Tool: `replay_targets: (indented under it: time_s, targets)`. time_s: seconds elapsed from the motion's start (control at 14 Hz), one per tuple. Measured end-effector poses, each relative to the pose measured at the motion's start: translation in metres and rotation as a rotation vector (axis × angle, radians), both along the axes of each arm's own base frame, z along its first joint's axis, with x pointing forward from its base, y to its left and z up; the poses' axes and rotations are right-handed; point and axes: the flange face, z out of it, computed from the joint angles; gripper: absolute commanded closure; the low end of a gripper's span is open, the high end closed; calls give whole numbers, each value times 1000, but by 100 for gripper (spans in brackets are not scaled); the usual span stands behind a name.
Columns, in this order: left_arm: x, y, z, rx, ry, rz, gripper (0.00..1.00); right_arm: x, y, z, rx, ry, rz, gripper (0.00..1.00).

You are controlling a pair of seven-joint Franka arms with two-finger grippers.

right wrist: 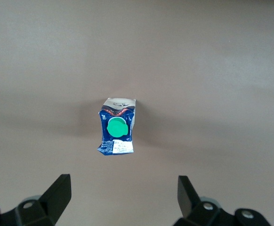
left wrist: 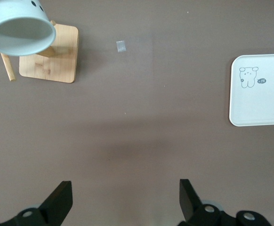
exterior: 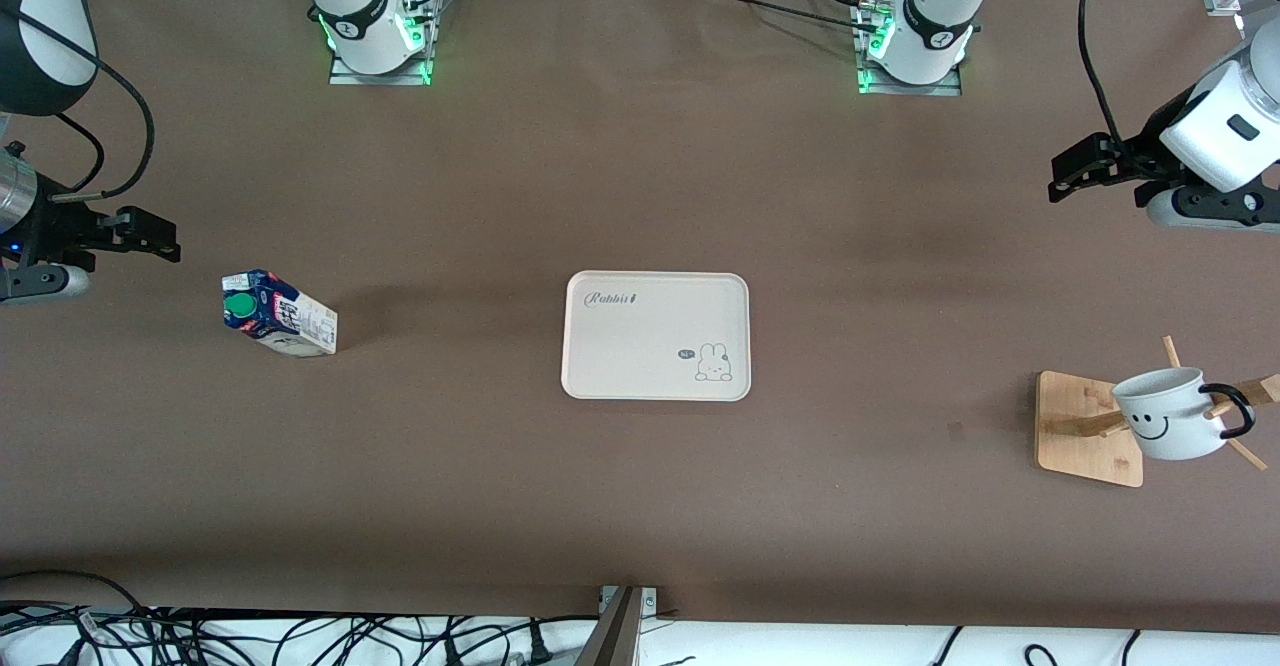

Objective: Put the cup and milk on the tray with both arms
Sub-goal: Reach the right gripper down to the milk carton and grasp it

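Observation:
The cream tray [exterior: 640, 346] [left wrist: 261, 103] lies flat in the middle of the table, with nothing on it. The milk [exterior: 278, 313] [right wrist: 116, 127], a blue and white carton with a green cap, stands upright toward the right arm's end. The white smiley cup [exterior: 1170, 414] [left wrist: 19, 28] hangs tilted on a peg of a wooden rack toward the left arm's end. My right gripper [exterior: 150, 236] [right wrist: 124, 197] hovers open over bare table beside the milk. My left gripper [exterior: 1075, 171] [left wrist: 126, 202] hovers open over bare table, apart from the cup.
The rack's square wooden base [exterior: 1085, 426] [left wrist: 50, 61] sits nearer the front camera than the tray, with thin pegs sticking out. A small tape patch [exterior: 955, 431] [left wrist: 121, 46] lies beside it. Cables [exterior: 300, 641] run along the table's front edge.

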Motion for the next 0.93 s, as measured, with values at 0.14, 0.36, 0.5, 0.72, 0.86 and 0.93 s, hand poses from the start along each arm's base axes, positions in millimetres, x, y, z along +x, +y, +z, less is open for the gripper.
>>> replay_targets:
  time_s: [0.14, 0.36, 0.5, 0.72, 0.86, 0.93]
  targets:
    - [-1, 0, 0, 0, 4, 0, 0, 1, 0, 1, 0, -8, 0, 0]
    - [-1, 0, -1, 0, 7, 0, 0, 3, -1, 2, -1, -23, -1, 0]
    - [-1, 0, -1, 0, 8, 0, 0, 3, -1, 2, -2, -24, -3, 0]
    - [-1, 0, -1, 0, 10, 0, 0, -3, -1, -3, 1, 26, -11, 0]
    - [-2, -1, -1, 1, 17, -2, 0, -5, 0, -14, 7, 54, -24, 0]
    - [-3, -5, -1, 1, 21, -9, 0, -4, 1, -21, 9, 53, -27, 0]
